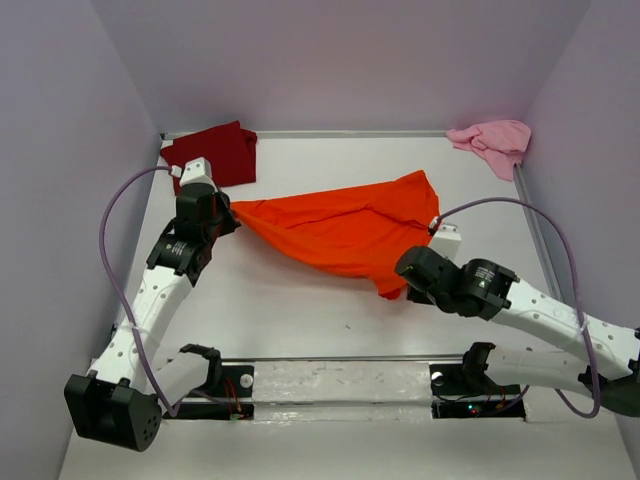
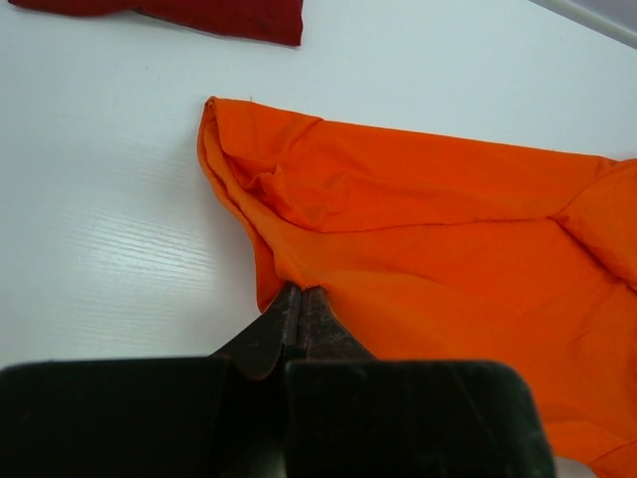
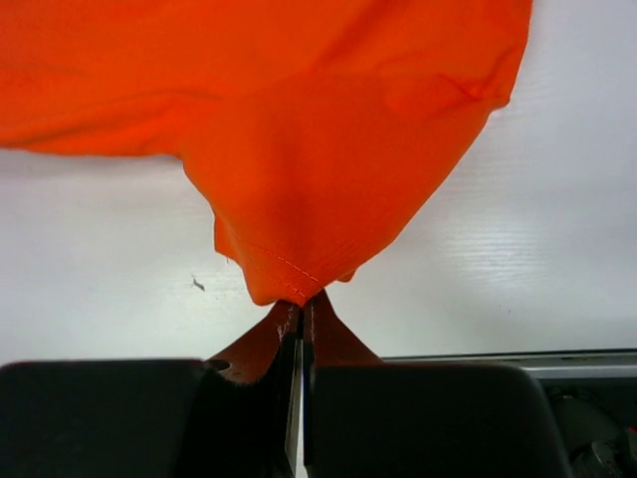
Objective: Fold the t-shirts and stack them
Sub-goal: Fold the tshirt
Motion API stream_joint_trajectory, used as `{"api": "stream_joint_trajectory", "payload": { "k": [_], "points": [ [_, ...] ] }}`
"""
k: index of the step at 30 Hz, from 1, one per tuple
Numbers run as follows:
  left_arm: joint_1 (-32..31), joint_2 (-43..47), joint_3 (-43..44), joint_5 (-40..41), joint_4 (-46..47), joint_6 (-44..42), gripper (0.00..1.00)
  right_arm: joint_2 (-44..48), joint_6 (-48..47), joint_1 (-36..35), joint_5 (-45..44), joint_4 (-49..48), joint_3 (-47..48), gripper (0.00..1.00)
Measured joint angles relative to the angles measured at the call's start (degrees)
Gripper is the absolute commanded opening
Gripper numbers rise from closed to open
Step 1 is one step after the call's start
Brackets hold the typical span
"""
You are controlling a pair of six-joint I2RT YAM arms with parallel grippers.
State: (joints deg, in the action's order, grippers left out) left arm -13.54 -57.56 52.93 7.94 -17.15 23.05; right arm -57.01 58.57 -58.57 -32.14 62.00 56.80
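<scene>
Lower right of centre, the right gripper pinches the near corner of the orange t-shirt. Higher on the left, the left gripper pinches its other end. The shirt lies stretched between them, its long axis left to right.
</scene>
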Motion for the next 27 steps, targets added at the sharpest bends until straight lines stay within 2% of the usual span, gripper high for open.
{"api": "stream_joint_trajectory", "payload": {
  "k": [8,12,20,27],
  "points": [
    [0.0,0.4,0.0,2.2,-1.8,0.0,0.0,-3.2,-1.2,2.2,-9.3,1.6,6.5,0.0],
    [0.0,0.6,0.0,4.5,-2.5,0.0,0.0,-5.2,-3.9,8.0,-11.2,0.9,6.4,0.0],
    [0.0,1.6,-1.7,6.2,-2.0,0.0,0.0,-10.5,-15.2,21.2,-10.0,-10.1,3.4,0.0],
    [0.0,-0.2,-3.3,4.9,-1.6,-0.1,0.0,-20.1,-23.2,26.2,-8.8,-18.8,4.8,0.0]
  ]
}}
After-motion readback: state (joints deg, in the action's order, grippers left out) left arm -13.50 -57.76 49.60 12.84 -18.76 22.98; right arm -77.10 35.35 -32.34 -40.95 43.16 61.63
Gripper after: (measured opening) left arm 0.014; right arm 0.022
